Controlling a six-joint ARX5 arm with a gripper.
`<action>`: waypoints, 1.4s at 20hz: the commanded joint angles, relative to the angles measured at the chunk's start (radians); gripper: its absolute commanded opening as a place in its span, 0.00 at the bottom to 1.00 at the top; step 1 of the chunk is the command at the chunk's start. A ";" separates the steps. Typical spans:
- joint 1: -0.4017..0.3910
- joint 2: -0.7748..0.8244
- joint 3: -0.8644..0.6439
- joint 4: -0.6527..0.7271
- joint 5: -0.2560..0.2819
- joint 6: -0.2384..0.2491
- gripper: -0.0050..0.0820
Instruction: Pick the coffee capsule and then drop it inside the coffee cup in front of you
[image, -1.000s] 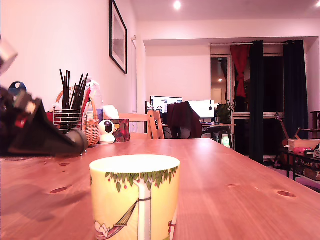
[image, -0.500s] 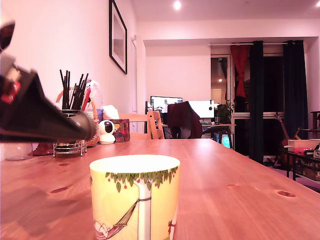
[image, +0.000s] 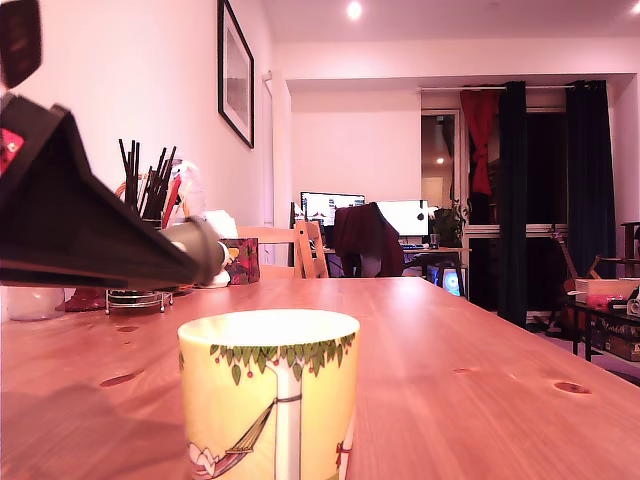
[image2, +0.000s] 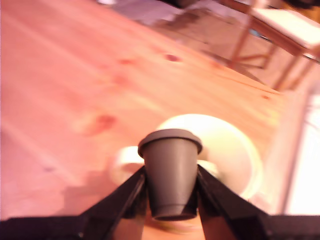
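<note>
In the wrist view, the black gripper (image2: 170, 192) has its two fingers (image2: 125, 192) pressed on the sides of a small grey coffee capsule with a wider rim (image2: 170, 172), so the capsule is held firmly between them and above the table. It is held with the rim pointing forward, away from the wrist, probably so that it can slip out when the fingers let go.

Just behind the capsule lies the bright round mouth of the large pale-yellow coffee cup with green leaves and a hammock drawing (image2: 215, 150), a little off to one side of the capsule in this view. In the exterior view the cup (image: 270, 395) stands upright at the near edge of the wooden table (image: 470, 370), and the gripper (image: 205, 255) is higher than the rim and toward the exterior view's left, not yet over the opening. I judge the carrying step is almost finished; the tip must come fully above the mouth before release, otherwise the capsule may hit the rim.

Farther back stands a wire holder with dark sticks (image: 140, 235).
</note>
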 joint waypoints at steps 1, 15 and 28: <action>-0.021 -0.007 -0.014 0.026 -0.013 0.000 0.25; -0.133 0.018 0.190 -0.227 -0.042 -0.001 0.25; -0.153 0.311 0.489 -0.546 -0.080 0.098 0.25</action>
